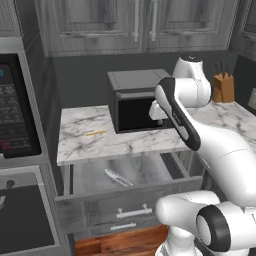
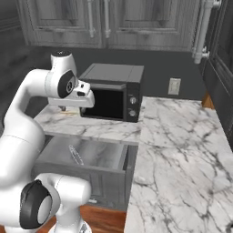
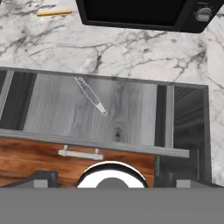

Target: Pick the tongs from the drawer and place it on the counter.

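Note:
The tongs (image 1: 118, 177) (image 2: 75, 154) (image 3: 91, 95) lie flat and slanted on the pale floor of the open drawer (image 1: 125, 200) (image 2: 86, 169) (image 3: 127, 113), left of its middle. My gripper (image 2: 63, 108) hangs high over the counter's (image 1: 100, 142) (image 2: 182, 136) (image 3: 131, 52) front edge, well above the drawer and apart from the tongs. In the hand view its fingertips (image 3: 43, 177) stand wide apart with nothing between them, so it is open. In the left base view my own forearm hides most of the hand.
A black microwave (image 1: 135, 100) (image 2: 111, 93) (image 3: 144, 13) stands on the counter just behind the hand. A thin orange stick (image 1: 96, 133) (image 3: 54, 13) lies left of it. A knife block (image 1: 223, 87) sits far right, a stove (image 1: 20, 220) at the left.

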